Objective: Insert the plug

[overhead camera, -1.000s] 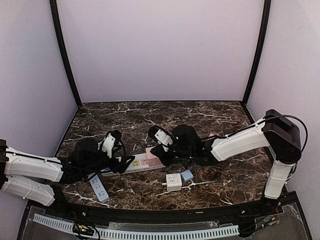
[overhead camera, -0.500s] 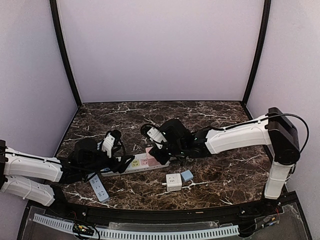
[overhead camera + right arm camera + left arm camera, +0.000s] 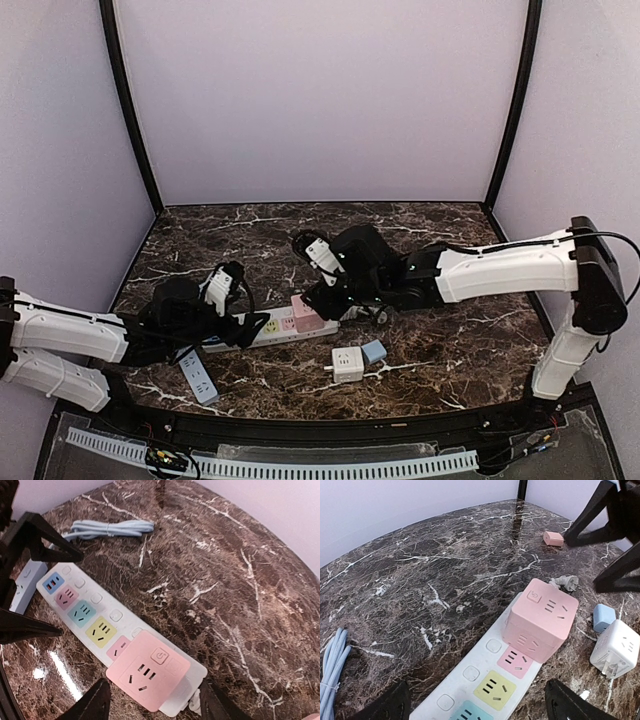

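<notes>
Task looks near done: the pink cube adapter (image 3: pixel 147 670) stands on the end socket of the white power strip (image 3: pixel 82 612), upright and square to it. Its underside is hidden, so whether the prongs are fully home I can't tell; prob. yes, as no gap shows in the left wrist view. What's left, by my guess: a press-down check, then both arms clear off.

Right fingers (image 3: pixel 95 705) stand apart, one each side of the cube, not touching it and holding nothing. Left fingers (image 3: pixel 390 705) are spread wide astride the strip's near part, also empty.

Materials: the cube is matte plastic w/ rounded corners, socket slots on top and side, and a small power button. The strip is a long, flat, glossy white bar w/ pastel socket panels (pink, yellow, teal, blue) and round buttons alongside. The surface (image 3: pixel 420 230) is dark polished marble w/ white veins, reflective and likely slick. A coiled pale-blue cable (image 3: pixel 110 528) lies beyond the strip.
</notes>
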Robot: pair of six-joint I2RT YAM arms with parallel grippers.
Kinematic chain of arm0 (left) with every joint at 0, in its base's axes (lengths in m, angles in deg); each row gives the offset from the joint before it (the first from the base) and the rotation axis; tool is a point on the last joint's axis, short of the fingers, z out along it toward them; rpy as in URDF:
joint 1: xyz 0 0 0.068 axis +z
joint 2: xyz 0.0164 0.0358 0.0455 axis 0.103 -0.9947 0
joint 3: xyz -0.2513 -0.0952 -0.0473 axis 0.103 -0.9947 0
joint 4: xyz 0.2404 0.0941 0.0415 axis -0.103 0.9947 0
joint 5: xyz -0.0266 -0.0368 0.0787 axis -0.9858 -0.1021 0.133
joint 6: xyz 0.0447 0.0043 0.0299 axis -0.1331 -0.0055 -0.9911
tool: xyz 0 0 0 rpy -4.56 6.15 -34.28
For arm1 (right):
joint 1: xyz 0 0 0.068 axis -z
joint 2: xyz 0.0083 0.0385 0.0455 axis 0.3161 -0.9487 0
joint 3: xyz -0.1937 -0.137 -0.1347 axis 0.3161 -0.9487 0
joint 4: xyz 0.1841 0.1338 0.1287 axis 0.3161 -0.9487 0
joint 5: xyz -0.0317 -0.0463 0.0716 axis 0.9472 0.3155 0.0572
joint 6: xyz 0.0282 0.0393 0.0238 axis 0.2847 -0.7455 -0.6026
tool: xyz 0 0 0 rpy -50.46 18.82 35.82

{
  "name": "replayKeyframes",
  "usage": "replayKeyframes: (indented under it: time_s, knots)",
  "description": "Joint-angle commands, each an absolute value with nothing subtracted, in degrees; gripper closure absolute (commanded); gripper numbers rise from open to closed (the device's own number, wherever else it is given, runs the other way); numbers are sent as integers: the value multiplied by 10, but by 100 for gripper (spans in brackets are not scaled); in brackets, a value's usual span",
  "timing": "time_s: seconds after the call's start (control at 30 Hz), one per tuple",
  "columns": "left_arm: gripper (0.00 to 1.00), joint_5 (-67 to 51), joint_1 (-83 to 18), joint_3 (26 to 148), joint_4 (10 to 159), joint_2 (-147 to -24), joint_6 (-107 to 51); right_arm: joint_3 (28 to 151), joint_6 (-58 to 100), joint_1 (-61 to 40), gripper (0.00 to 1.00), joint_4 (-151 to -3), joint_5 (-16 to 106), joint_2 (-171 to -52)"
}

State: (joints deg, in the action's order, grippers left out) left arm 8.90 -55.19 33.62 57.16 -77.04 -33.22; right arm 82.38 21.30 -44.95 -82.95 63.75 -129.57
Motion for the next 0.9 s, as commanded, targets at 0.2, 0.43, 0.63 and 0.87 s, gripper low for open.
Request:
replayKeyframes:
  time_s: [0.2,0.43,0.63,0.87]
  knots:
    - [1,242,-548,376,649,-800,-267,710,132,-454,19,-827,705,-1153]
    - [1,360,-535,376,761,-776,-139,644,76,-479,10,-862,687,-1100]
    - [1,387,-534,375,883,-759,1,596,57,-508,9,-853,709,-1069]
    - [1,341,-534,366,923,-732,59,584,52,-520,9,-858,716,-1050]
